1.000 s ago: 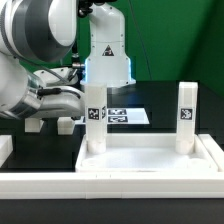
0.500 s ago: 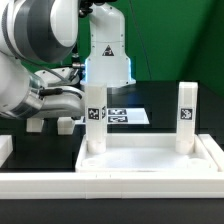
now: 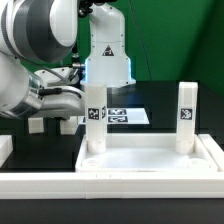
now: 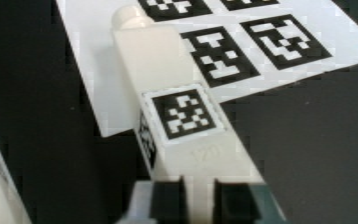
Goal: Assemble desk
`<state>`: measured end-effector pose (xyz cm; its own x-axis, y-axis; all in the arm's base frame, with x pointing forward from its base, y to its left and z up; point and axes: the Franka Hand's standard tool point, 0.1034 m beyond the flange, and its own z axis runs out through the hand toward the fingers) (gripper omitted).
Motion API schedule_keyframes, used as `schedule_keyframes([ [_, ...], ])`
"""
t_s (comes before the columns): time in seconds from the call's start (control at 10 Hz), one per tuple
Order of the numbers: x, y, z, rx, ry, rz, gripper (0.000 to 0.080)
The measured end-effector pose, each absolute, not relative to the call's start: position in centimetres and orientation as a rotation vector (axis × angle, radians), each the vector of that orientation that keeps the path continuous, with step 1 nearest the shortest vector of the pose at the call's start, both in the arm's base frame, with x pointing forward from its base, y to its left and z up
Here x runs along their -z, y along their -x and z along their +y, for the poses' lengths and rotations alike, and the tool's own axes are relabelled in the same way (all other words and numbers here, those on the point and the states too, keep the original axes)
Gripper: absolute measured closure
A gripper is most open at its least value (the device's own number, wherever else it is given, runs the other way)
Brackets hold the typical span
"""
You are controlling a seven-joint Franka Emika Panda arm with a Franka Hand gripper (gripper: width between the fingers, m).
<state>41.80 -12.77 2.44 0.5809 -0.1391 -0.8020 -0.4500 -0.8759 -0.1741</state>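
The tool (image 4: 197, 201) is closing over a tagged leg (image 4: 179, 115). In the wrist view its two dark fingers (image 4: 155, 206) are nearly shut above this white bar. The bar is stretching away from them across a corner of the marker board (image 4: 274, 45) and the black desk (image 4: 34, 60). Only this view is showing the fingers. In the exterior view the arm (image 3: 35, 55) is filling the region from nine to eleven o'clock, folding low and reaching toward the centre, and its bulk is hiding the fingers.

Only the exterior view is showing the tray-like top (image 3: 150, 165), which is lying on the desk at six o'clock. An upright leg (image 3: 95, 135) is standing at its far corner just toward nine o'clock of centre. A second upright leg (image 3: 185, 115) is standing at three o'clock. The marker board is lying behind and between them. The leg below the fingers is not one of these two.
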Motion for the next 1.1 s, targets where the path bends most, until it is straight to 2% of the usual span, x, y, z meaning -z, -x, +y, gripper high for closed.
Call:
schedule_keyframes([
  [0.1, -2.5, -41.8, -12.8, -1.200, 2.455, 0.478, 0.0786],
  [0.6, -2.5, -41.4, -12.6, -1.224, 2.439, 0.492, 0.0798],
  [0.7, -2.6, -41.4, -12.0, -1.234, 2.441, 0.490, 0.0686],
  [0.8, -2.6, -41.4, -11.8, -1.236, 2.442, 0.486, 0.0686],
  [1.0, -2.4, -41.4, -11.7, -1.238, 2.444, 0.485, 0.0320],
  [1.1, -2.3, -41.5, -11.6, -1.236, 2.448, 0.484, 0.0320],
])
